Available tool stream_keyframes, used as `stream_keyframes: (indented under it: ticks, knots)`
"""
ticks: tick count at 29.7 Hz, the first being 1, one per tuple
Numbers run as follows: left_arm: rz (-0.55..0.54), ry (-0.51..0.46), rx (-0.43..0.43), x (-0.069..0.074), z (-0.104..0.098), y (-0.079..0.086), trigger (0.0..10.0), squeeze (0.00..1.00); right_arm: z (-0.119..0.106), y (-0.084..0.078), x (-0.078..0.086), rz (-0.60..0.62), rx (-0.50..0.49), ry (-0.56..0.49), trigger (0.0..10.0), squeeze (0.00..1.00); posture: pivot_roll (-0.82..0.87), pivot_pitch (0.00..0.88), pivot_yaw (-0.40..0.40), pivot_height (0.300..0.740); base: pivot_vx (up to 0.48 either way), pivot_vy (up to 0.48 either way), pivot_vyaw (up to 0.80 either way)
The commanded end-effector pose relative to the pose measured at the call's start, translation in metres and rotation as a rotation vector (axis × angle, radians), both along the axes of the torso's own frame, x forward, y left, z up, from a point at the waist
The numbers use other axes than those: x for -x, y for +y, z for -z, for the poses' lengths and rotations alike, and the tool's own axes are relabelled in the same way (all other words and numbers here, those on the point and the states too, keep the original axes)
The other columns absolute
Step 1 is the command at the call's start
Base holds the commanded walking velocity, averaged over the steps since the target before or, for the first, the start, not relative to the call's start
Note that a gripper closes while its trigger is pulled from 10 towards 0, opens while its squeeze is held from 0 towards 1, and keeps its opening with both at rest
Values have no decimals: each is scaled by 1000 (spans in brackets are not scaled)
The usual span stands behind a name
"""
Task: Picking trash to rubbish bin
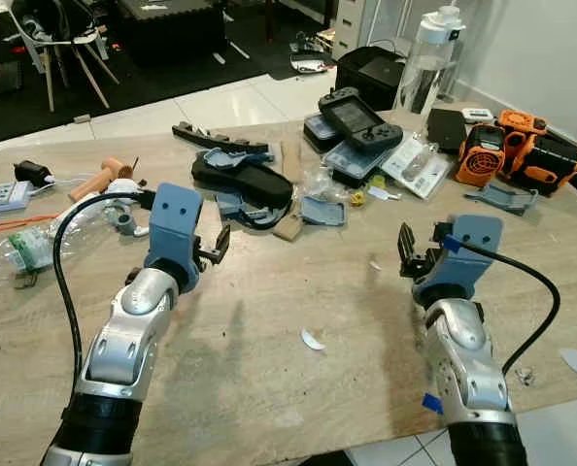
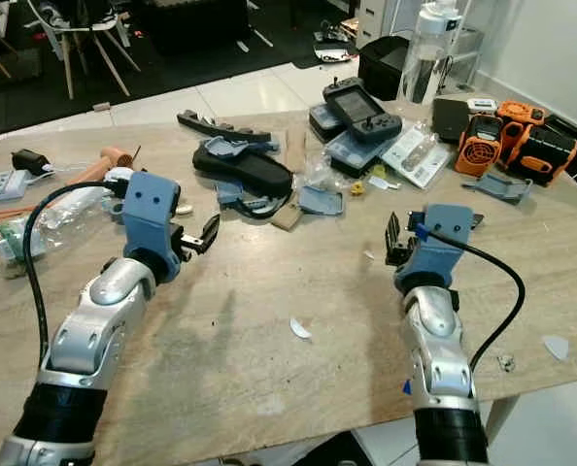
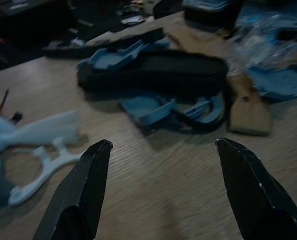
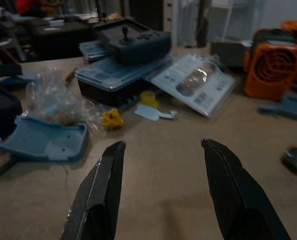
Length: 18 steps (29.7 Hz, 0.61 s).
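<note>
hovering over the cluttered surface (image 1: 269, 330), the left tool (image 1: 218, 247) and right tool (image 1: 406, 254) both gape wide, holding nothing; a white scrap (image 1: 311, 339) lies between them.

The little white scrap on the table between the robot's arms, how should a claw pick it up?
The white scrap lies flat and thin on the bare table, so there is no side to squeeze. Probably best to come straight down from above with an open claw and pinch across its narrow width, catching the curled edge. The right claw looks a bit nearer than the left claw.
</note>
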<state>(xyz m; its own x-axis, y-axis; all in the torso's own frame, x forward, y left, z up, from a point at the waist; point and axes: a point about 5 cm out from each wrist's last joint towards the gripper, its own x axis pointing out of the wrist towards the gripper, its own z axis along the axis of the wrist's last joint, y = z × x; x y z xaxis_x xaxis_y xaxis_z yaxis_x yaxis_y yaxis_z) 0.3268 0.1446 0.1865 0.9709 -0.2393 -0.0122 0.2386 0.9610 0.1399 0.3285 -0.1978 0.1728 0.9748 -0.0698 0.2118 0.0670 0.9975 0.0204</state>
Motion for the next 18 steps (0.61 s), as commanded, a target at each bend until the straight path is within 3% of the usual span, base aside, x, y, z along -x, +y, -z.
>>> stream_keyframes:
  ticks: [1,3,4,12,18]
  knots:
    - [28,-6,-37,-3,0,-1,10000,0,5,-1,-7,-57,5,15,10000,86,-10,181,67,740,0,0,0]
    - [39,-13,-41,-4,-2,-2,10000,0,5,-1,-11,-84,18,21,10000,86,-10,181,67,740,0,0,0]
    - [69,-29,-40,-6,-5,-4,10000,0,3,0,-19,-157,37,25,10000,1000,1,199,71,740,0,0,0]
    - [232,-76,-30,-3,-14,-21,10000,0,-11,6,-37,-347,156,16,10000,1000,16,256,53,740,0,0,0]
    - [257,-97,-17,-2,-20,-27,10000,0,-19,3,-47,-408,220,12,10000,1000,25,310,36,740,0,0,0]
